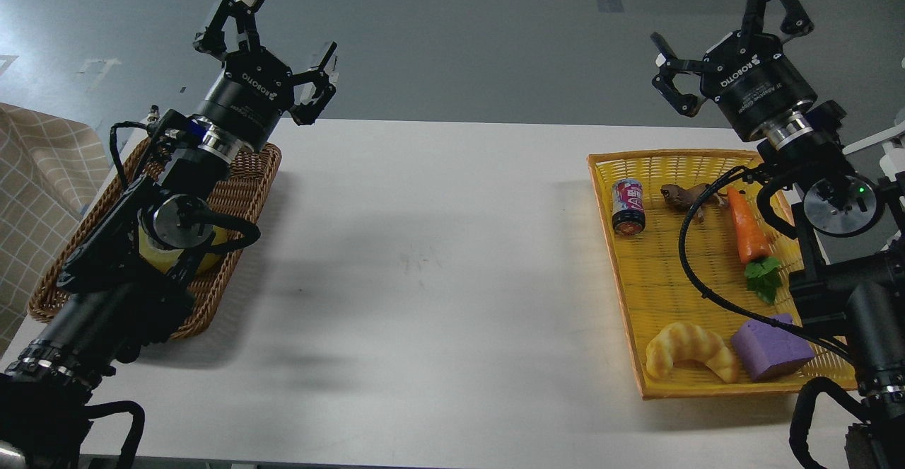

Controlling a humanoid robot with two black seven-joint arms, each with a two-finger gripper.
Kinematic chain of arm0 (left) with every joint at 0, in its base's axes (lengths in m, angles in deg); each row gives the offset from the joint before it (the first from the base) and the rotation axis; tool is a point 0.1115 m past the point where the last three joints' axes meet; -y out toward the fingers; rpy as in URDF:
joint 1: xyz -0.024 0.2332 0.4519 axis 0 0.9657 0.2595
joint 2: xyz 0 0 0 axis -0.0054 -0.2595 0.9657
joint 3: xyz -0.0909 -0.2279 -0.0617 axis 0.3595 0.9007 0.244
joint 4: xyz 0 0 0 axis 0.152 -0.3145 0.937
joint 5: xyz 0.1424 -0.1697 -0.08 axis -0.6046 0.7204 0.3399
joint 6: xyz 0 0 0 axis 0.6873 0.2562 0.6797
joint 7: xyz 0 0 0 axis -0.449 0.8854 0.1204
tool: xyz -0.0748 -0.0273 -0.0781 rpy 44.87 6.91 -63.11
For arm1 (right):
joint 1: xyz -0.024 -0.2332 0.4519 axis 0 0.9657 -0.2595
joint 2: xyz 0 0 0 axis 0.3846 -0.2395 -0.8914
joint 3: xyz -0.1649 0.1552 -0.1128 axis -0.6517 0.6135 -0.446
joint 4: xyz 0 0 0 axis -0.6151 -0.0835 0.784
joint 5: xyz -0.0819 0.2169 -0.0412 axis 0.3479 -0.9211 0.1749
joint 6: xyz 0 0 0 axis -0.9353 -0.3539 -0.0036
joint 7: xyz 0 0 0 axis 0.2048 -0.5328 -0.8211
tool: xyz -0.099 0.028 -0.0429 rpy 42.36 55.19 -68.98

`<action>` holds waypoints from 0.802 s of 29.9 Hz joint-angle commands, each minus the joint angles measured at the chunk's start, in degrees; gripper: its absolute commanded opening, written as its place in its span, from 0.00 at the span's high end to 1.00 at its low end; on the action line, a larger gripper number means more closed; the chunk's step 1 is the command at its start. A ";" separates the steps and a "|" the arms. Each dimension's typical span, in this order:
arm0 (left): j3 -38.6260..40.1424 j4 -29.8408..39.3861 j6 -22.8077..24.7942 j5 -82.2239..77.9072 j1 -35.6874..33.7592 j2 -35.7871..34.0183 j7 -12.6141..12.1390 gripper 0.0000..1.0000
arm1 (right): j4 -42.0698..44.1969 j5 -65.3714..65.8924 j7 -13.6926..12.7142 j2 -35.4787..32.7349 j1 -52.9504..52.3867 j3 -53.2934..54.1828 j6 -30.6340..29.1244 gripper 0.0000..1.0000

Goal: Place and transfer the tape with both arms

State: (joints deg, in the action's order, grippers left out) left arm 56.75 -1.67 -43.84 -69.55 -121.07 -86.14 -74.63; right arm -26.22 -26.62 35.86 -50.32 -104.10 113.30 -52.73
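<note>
The yellow tape (206, 261) lies in the brown wicker basket (244, 186) at the left of the table. My left arm covers most of it, so only small yellow slivers show. My left gripper (265, 34) is raised above the basket's far end, fingers spread open and empty. My right gripper (728, 23) is raised above the far end of the yellow basket (679, 271) at the right, fingers spread open and empty.
The yellow basket holds a small can (627, 206), a brown animal toy (689, 197), a carrot toy (748, 232), a croissant toy (689, 350) and a purple block (769, 349). A white table (431, 264) lies between the baskets. A checked cloth (35, 179) is at far left.
</note>
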 commanded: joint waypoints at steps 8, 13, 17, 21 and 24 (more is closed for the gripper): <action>-0.09 2.05 -0.01 -0.10 0.18 -0.11 -0.53 0.02 | -2.31 -0.08 0.37 3.12 0.77 2.18 0.00 0.00; -0.01 2.22 -0.01 -0.10 0.62 0.06 -0.53 0.02 | -2.31 0.09 -0.25 2.95 1.48 0.69 0.00 0.00; -0.01 2.22 -0.01 -0.10 0.62 0.06 -0.53 0.02 | -2.93 -0.08 0.19 3.22 1.56 0.60 0.00 0.00; 0.08 2.75 -0.01 -0.10 0.97 0.06 -0.53 0.02 | -3.01 -0.08 0.19 3.30 1.74 0.60 0.00 0.00; 0.08 3.72 -0.01 -0.10 1.59 0.06 -0.44 0.02 | -2.84 -0.08 0.19 3.30 1.74 0.69 0.00 0.00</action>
State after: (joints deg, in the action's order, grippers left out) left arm 56.81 1.28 -43.84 -69.65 -119.97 -86.07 -75.15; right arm -29.19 -26.69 36.07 -47.03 -102.39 113.90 -52.73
